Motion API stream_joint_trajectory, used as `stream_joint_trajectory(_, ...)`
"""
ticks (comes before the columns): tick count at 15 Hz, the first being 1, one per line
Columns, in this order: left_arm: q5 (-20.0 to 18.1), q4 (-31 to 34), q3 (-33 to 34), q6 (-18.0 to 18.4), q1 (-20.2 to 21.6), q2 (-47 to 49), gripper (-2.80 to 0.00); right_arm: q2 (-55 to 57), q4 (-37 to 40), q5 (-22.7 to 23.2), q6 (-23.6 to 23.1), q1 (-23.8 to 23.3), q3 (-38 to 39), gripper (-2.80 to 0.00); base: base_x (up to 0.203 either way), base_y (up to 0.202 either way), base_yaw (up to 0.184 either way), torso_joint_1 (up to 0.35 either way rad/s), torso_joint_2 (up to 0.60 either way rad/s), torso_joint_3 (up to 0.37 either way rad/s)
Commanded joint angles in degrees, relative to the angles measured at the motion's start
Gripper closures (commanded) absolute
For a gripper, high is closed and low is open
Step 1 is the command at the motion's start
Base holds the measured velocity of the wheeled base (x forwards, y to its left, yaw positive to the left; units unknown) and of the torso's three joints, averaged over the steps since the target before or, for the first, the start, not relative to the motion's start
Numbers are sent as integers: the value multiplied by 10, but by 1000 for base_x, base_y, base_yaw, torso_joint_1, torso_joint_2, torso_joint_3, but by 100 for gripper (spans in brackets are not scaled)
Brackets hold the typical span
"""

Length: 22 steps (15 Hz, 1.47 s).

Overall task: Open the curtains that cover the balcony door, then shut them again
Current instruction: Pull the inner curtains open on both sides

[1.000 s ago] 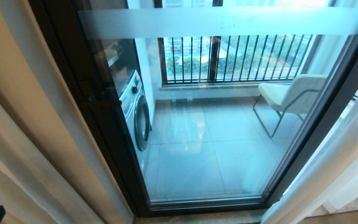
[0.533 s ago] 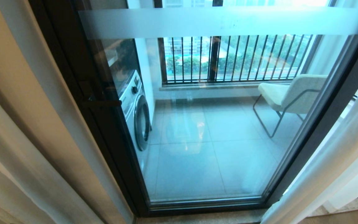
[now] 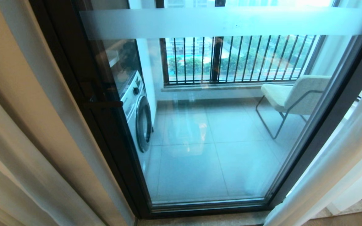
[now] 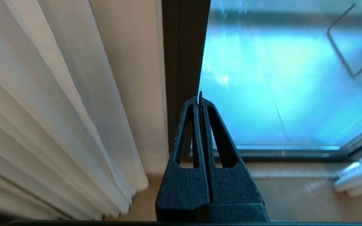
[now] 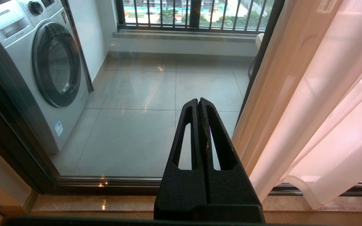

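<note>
Beside smooth glass balcony door (image 3: 206, 131), sheer pleated curtains (image 3: 335, 163) parted; both end effectors closed, empty.

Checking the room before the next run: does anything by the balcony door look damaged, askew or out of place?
Nothing stands out. The balcony door glass looks intact, with the sheer curtains drawn to both sides and hanging in even folds. On the balcony, the washing machine and chair stand upright. Both claws are shut on nothing.
</note>
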Motion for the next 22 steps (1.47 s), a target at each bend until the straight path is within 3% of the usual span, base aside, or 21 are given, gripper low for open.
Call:
stream_joint_trajectory(1, -1, 0, 0, 3, 1, -55, 0, 1, 0, 0, 0, 0, 0, 0, 0, 0, 0, 0, 0, 0)
stream_joint_trajectory(3, -2, 0, 0, 5, 1, -92, 0, 1, 0, 0, 0, 0, 0, 0, 0, 0, 0, 0, 0, 0)
stream_joint_trajectory(22, -1, 0, 0, 3, 1, -91, 0, 1, 0, 0, 0, 0, 0, 0, 0, 0, 0, 0, 0, 0)
